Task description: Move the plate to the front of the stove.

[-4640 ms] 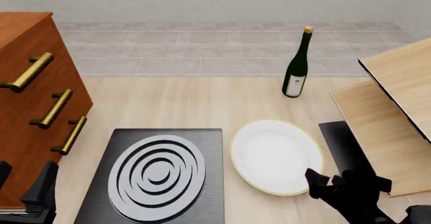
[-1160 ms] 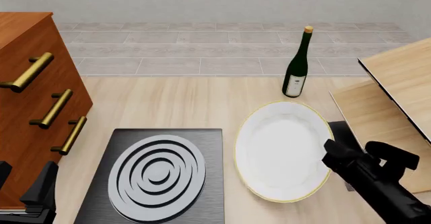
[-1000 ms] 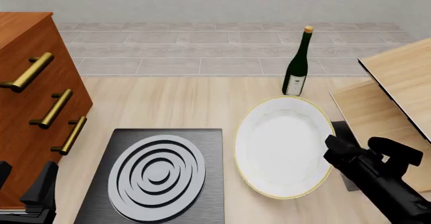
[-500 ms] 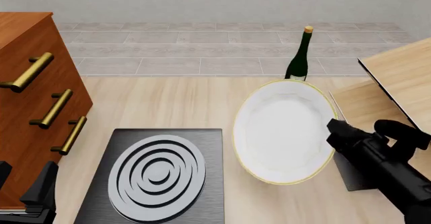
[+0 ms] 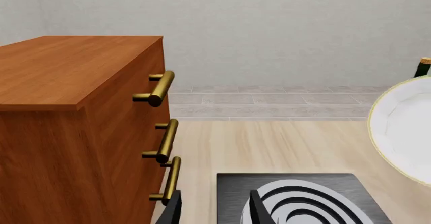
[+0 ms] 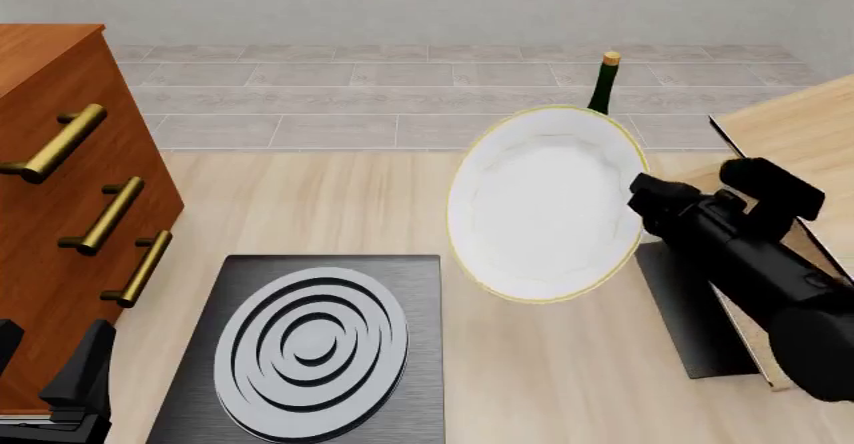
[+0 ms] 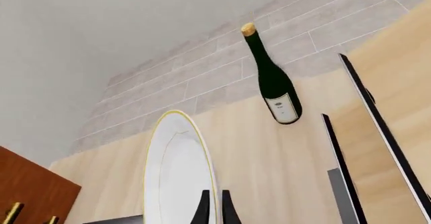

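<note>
The plate (image 6: 541, 204), white with a thin gold rim, hangs tilted in the air right of and beyond the stove (image 6: 314, 349). My right gripper (image 6: 638, 196) is shut on its right rim. In the right wrist view the plate (image 7: 176, 173) stands edge-on, its rim pinched between the two dark fingers of that gripper (image 7: 214, 211). The stove, a black slab with grey and black rings, lies at the near left of the table. My left gripper (image 5: 214, 211) is open and holds nothing, low at the stove's near left corner (image 6: 51, 369). The plate's edge (image 5: 404, 128) also shows in the left wrist view.
A brown cabinet (image 6: 67, 194) with brass handles stands left of the stove. A green bottle (image 6: 603, 82) stands behind the plate, mostly hidden by it. A thin black mat (image 6: 687, 309) lies at the right, beside tilted wooden boards (image 6: 787, 134).
My right gripper has lifted the plate from the table and carried it up, farther away and slightly left. The plate now covers most of the bottle. The left arm has not moved.
</note>
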You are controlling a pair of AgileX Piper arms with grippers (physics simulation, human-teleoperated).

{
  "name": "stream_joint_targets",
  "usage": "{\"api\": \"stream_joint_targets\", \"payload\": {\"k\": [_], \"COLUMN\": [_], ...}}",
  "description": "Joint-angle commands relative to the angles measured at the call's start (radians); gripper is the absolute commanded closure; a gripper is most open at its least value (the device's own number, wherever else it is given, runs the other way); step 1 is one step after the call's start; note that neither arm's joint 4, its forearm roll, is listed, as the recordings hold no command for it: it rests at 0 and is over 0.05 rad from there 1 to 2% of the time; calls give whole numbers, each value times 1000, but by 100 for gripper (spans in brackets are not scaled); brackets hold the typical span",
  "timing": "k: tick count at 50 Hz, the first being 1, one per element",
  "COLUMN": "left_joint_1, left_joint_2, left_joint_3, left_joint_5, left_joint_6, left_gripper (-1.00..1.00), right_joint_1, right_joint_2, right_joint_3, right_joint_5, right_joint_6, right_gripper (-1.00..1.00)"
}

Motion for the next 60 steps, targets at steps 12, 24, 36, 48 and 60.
{"api": "stream_joint_targets", "payload": {"k": [12, 24, 36, 48, 60], "left_joint_1": [0, 0, 0, 0, 0], "left_joint_2": [0, 0, 0, 0, 0], "left_joint_3": [0, 0, 0, 0, 0], "left_joint_5": [0, 0, 0, 0, 0], "left_joint_6": [0, 0, 0, 0, 0], "left_gripper": [-100, -100, -100, -100, -100], "right_joint_1": [41, 79, 121, 159, 198], "right_joint_2": [257, 413, 541, 644, 744], "right_joint_3": [-253, -410, -578, -705, -781], "right_joint_5": [17, 38, 86, 109, 105], "right_joint_6": [136, 195, 238, 304, 361], "right_gripper": [100, 100, 100, 100, 100]}}
